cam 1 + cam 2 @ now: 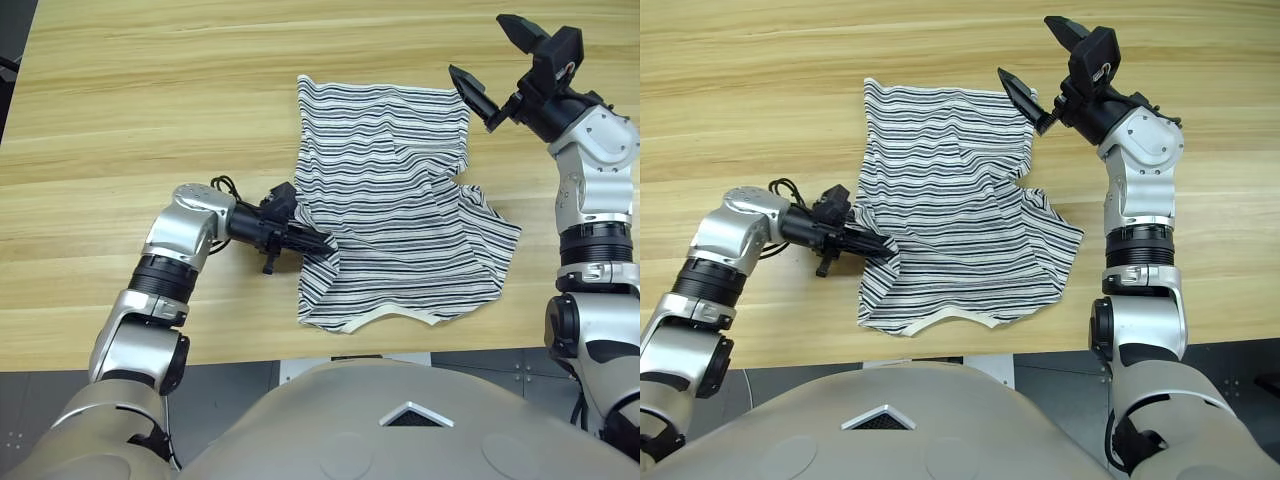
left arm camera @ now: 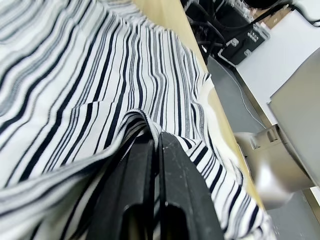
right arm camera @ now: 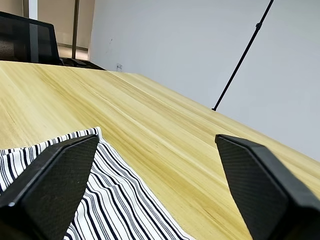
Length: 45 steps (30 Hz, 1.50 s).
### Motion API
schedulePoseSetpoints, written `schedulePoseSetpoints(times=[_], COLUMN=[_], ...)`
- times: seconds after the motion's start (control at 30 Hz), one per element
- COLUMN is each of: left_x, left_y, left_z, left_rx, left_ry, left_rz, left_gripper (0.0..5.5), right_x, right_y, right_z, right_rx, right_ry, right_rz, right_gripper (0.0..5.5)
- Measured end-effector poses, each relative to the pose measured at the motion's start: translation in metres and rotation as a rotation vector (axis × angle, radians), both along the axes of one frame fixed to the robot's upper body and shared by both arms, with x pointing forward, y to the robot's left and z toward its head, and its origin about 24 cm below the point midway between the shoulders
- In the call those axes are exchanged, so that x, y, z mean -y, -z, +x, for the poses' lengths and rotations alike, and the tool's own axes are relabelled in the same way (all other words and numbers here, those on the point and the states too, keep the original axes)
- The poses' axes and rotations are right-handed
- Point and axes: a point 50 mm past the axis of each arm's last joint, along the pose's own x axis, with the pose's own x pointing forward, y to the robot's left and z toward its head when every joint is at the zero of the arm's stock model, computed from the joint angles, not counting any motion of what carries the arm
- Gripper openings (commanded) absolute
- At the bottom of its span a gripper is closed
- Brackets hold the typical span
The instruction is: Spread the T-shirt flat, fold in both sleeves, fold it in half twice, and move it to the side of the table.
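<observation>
A black-and-white striped T-shirt [image 1: 395, 200] lies rumpled on the wooden table [image 1: 150, 110], partly folded, with its white-edged neckline toward the near edge. My left gripper [image 1: 322, 243] sits at the shirt's left edge, shut on a fold of the striped cloth [image 2: 125, 125]. My right gripper [image 1: 495, 60] is raised above the shirt's far right corner, its fingers spread wide open with nothing between them. In the right wrist view the shirt's corner [image 3: 115, 200] lies under the open fingers.
Bare wood stretches to the left of and behind the shirt. The table's near edge [image 1: 250, 358] runs just below the shirt's neckline. In the left wrist view the floor beyond the table holds cables and equipment [image 2: 235, 25].
</observation>
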Motion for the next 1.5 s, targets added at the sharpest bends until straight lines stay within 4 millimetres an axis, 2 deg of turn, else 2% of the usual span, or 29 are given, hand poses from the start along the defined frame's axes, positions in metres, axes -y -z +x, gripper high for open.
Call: schedulePoseSetpoints(times=[0.07, 0.37, 0.6, 0.8, 0.9, 0.97, 1.03, 1.1, 1.17, 1.23, 1.33, 1.5], left_x=[0.002, 0.011, 0.021, 0.023, 0.024, 0.020, 0.010, -0.004, -0.022, -0.035, -0.045, -0.057], left_y=[0.006, 0.010, -0.017, -0.019, -0.028, -0.051, -0.072, -0.086, -0.096, -0.103, -0.104, -0.106], left_z=[-0.001, -0.006, -0.009, -0.015, -0.016, -0.014, -0.016, -0.018, -0.014, -0.005, 0.010, 0.024], left_rx=[-0.014, -0.047, -0.004, -0.019, 0.026, 0.124, 0.213, 0.309, 0.425, 0.517, 0.569, 0.606], left_ry=[0.013, 0.072, 0.115, 0.125, 0.125, 0.118, 0.099, 0.031, -0.107, -0.252, -0.437, -0.593], left_rz=[0.024, 0.024, -0.087, -0.101, -0.151, -0.234, -0.303, -0.345, -0.347, -0.335, -0.328, -0.304], left_gripper=[0.13, 1.39, 2.46, 3.42, 3.45, 3.45, 3.45, 3.45, 3.45, 3.45, 3.45, 3.45], right_x=[-0.001, -0.003, -0.005, -0.005, -0.003, 0.008, 0.034, 0.063, 0.091, 0.113, 0.124, 0.123], right_y=[0.000, 0.001, 0.003, 0.005, 0.007, 0.009, 0.008, 0.006, 0.018, 0.039, 0.057, 0.066], right_z=[0.000, 0.000, 0.000, 0.000, 0.000, 0.001, 0.005, 0.003, -0.015, -0.037, -0.060, -0.071], right_rx=[0.000, -0.001, -0.009, -0.018, -0.029, -0.095, -0.227, -0.389, -0.591, -0.769, -0.927, -1.021], right_ry=[-0.003, -0.009, -0.015, -0.015, -0.012, 0.013, 0.056, 0.027, -0.025, -0.033, -0.103, -0.189], right_rz=[0.000, 0.003, 0.006, 0.008, 0.010, 0.055, 0.151, 0.156, 0.054, -0.024, -0.062, -0.108], right_gripper=[4.34, 4.34, 4.34, 4.34, 4.34, 4.34, 4.34, 4.34, 4.34, 4.34, 4.34, 4.34])
